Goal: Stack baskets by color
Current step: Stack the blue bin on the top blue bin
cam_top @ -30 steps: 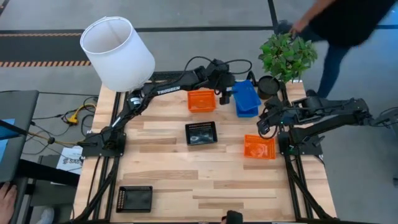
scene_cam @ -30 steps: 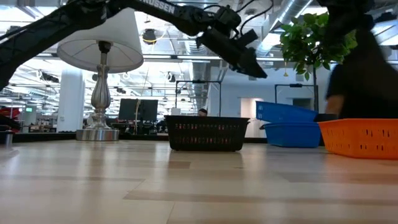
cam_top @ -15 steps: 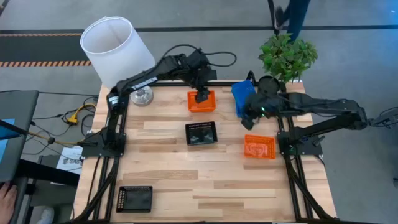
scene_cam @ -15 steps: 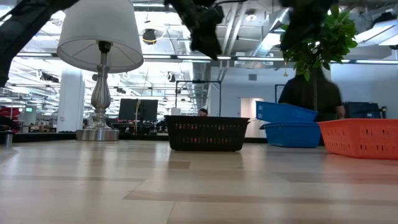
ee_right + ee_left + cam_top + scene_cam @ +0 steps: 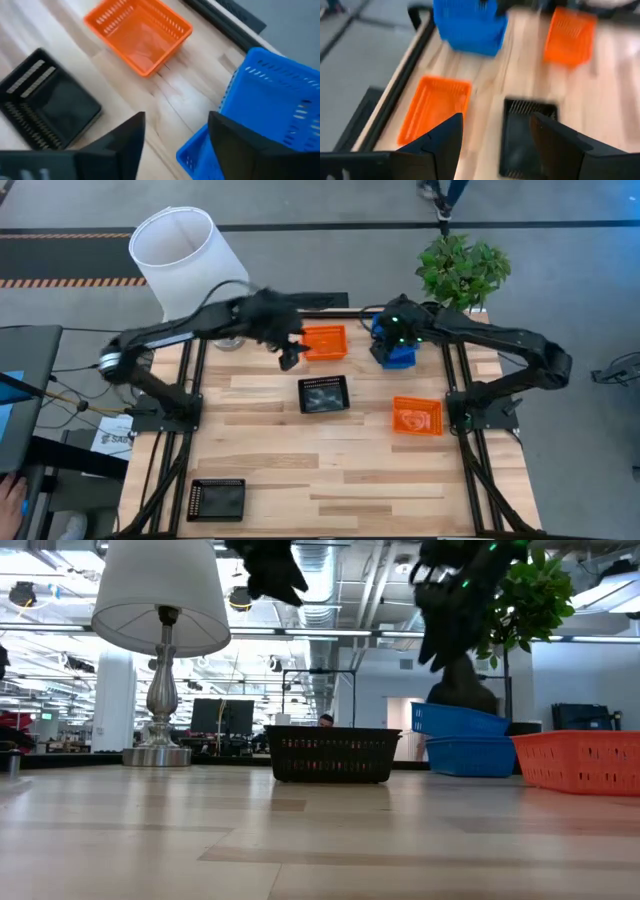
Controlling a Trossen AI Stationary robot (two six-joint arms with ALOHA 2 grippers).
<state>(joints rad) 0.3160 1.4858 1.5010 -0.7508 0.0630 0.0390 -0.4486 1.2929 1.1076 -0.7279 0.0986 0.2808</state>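
- Hovering above the back of the table (image 5: 340,470), the right claw (image 5: 392,340) sits over the blue baskets (image 5: 398,352); its fingers stand apart in the right wrist view with nothing between them.
- Blue baskets: at the back right of the table. Low view shows one resting crookedly in another (image 5: 468,740); right wrist view shows the upper one tilted (image 5: 270,100). Two can be seen in the pile.
- Left claw (image 5: 289,355) is raised over the table, just left of the back orange basket (image 5: 323,341). Fingers spread, empty, per the left wrist view.
- Orange baskets: one at the back centre, lying near the table's rear edge, empty; a second orange basket (image 5: 417,416) on the right side, near the right arm's base.
- Black baskets: one black basket (image 5: 324,394) at table centre, in front of the back orange one and apart from it; another black basket (image 5: 217,498) at the front left corner, well apart from everything else.
- Off-task items: lamp with white shade (image 5: 190,262) at back left; potted plant (image 5: 461,268) at back right corner, behind the blue baskets.
- Person's legs (image 5: 445,195) visible on the floor beyond the table, at the top of the high view.
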